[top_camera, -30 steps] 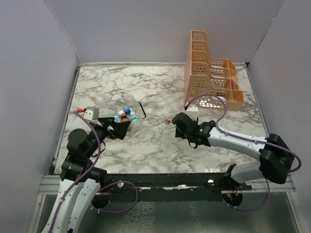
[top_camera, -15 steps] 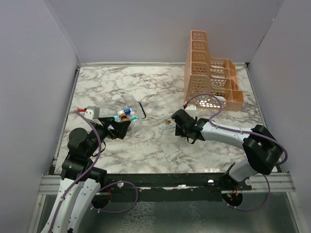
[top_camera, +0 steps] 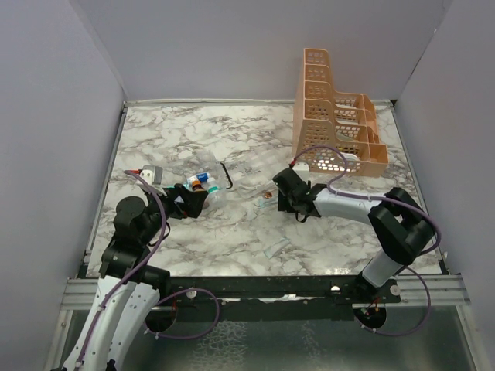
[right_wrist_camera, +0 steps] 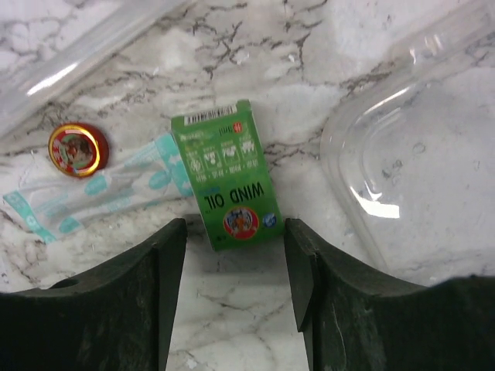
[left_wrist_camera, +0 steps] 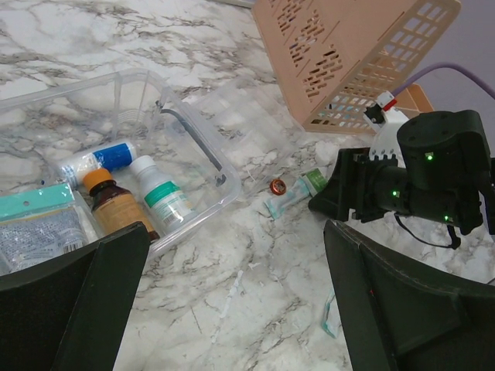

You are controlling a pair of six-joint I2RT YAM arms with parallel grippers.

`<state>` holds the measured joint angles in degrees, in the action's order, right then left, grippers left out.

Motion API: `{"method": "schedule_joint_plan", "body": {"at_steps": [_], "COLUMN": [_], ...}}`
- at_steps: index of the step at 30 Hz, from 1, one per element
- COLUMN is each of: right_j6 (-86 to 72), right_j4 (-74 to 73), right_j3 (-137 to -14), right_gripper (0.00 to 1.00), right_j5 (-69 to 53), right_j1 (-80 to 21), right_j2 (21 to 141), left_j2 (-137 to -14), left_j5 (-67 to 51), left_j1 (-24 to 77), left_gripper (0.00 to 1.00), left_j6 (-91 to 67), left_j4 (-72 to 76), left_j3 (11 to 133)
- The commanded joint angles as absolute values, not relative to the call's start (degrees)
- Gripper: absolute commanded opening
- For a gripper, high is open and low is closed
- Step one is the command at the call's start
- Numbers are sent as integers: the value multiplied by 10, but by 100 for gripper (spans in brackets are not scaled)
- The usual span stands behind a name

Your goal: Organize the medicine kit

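Right tool (right_wrist_camera: 235, 232), jaws spread, straddles green box (right_wrist_camera: 224, 166).

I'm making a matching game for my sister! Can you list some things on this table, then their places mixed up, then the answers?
Things
1. small green cardboard box
2. small round red tin
3. brown glass bottle with an orange cap
4. tall orange perforated plastic rack

Places
A. inside the clear plastic medicine kit
B. far right of the marble table
C. between the right gripper fingers
D. outside those fingers, by the teal-printed sachet

Pairs: 1-C, 2-D, 3-A, 4-B
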<state>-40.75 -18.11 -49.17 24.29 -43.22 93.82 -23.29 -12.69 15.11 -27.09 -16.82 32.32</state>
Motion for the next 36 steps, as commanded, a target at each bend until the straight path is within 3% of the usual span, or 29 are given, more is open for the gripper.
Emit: {"method": "schedule_joint_plan", "body": {"at_steps": [1, 10, 23, 36], "right_j6": [-378, -342, -317, -316], "right_j4": [-152, -134, -123, -134], "right_j3": [-501, -499, -488, -511], "right_gripper": [54, 52, 36, 35], "right_j5": [226, 222, 193, 201], "right_j1": [-410, -392, -392, -392], "right_j2": [974, 978, 946, 883], "left_j2": [-239, -247, -247, -249], "left_j5": [-108, -114, -119, -120], "left_j1": [147, 139, 138, 136], "left_gripper": [99, 99, 99, 99], "left_j6": [-266, -265, -265, -266], "left_j4": [-174, -173, -170, -170], "left_j3": [337, 337, 335, 335]}}
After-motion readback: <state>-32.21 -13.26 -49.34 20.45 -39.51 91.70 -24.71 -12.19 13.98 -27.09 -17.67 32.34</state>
